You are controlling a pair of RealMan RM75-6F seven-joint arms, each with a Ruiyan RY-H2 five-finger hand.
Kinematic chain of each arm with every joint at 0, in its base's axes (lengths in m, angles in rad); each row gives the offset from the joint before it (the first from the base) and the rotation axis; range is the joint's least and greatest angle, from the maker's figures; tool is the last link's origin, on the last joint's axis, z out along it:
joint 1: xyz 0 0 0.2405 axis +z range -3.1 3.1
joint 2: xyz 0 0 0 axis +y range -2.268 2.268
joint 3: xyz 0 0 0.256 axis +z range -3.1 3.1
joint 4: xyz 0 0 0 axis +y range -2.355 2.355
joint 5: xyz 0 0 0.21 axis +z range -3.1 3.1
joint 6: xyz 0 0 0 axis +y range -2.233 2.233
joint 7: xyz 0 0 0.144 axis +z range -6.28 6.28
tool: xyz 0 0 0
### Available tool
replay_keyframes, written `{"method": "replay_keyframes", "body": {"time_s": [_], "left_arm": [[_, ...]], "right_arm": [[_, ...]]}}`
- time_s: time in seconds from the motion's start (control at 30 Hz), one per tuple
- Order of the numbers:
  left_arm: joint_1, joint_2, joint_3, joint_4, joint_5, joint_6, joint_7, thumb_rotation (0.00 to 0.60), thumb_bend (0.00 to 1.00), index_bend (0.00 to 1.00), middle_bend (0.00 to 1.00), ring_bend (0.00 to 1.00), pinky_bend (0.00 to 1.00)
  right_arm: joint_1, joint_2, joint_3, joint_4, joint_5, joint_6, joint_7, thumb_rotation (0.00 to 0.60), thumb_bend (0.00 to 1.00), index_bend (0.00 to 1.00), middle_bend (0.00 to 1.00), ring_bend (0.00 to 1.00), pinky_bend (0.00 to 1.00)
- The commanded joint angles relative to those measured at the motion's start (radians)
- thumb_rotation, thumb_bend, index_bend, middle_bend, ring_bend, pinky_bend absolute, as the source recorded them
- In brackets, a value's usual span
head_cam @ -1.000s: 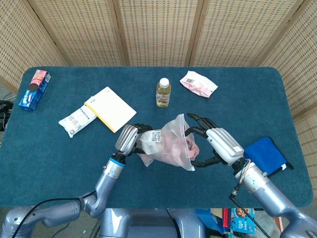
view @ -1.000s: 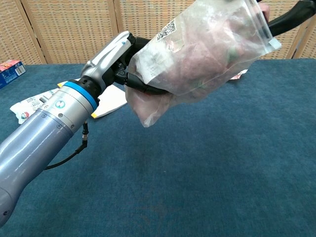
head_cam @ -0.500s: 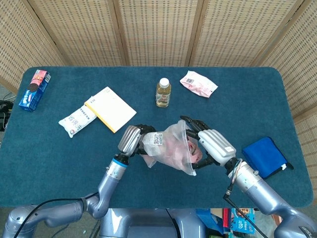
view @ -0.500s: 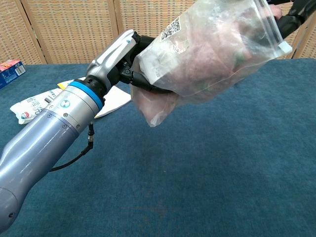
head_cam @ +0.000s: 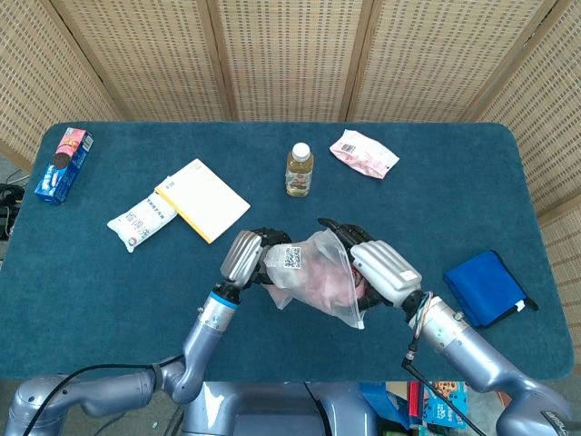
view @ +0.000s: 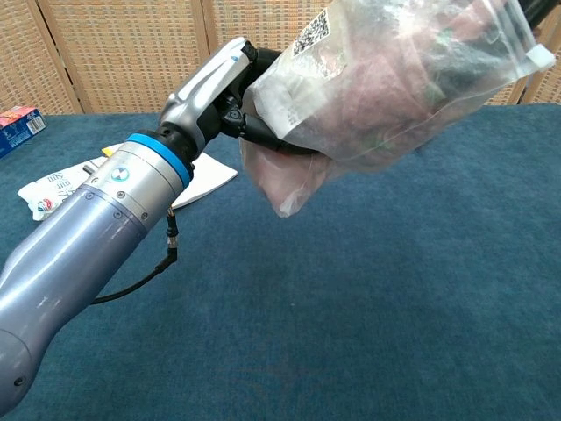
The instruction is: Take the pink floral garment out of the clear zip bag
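Sitting mostly inside the clear zip bag, the pink floral garment has not come out yet, so the main step is left to do. The bag is held up off the table, below the drink bottle in the head view. The left hand grips the bag's closed end, left of the bottle. The right hand reaches into the bag's open mouth on the other side, fingers hidden by plastic; whether it has hold of the garment I cannot tell. Judging from this, the bag looks opened and the pull-out remains.
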Motion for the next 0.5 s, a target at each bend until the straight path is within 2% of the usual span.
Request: {"method": "replay_keyframes", "body": {"time_s": [0.03,0.23,0.33,0.43,0.5], "left_arm": [[0.002,0.002,-0.004,-0.008,-0.008,0.000,0.007,0.600,0.09,0.65,0.66,0.60,0.54],[0.006,0.011,-0.003,-0.012,-0.023,-0.012,-0.002,0.600,0.09,0.65,0.66,0.60,0.54],[0.006,0.019,-0.001,-0.013,-0.024,-0.017,-0.008,0.600,0.09,0.65,0.66,0.60,0.54],[0.006,0.028,0.000,-0.017,-0.028,-0.026,-0.016,0.600,0.09,0.65,0.66,0.60,0.54],[0.007,0.037,0.001,-0.020,-0.030,-0.031,-0.020,0.600,0.09,0.65,0.66,0.60,0.54]], "right_arm": [[0.011,-0.024,-0.006,-0.006,0.020,0.020,-0.035,0.600,0.12,0.29,0.00,0.00,0.00],[0.021,-0.052,-0.017,-0.012,0.041,0.026,-0.063,0.600,0.13,0.46,0.00,0.00,0.00],[0.028,-0.061,-0.023,-0.010,0.045,0.017,-0.072,0.600,0.19,0.54,0.00,0.00,0.00],[0.030,-0.066,-0.025,-0.006,0.042,0.010,-0.066,0.600,0.41,0.57,0.00,0.00,0.00],[0.030,-0.067,-0.024,-0.002,0.036,0.003,-0.055,0.600,0.65,0.61,0.00,0.00,0.00]]}}
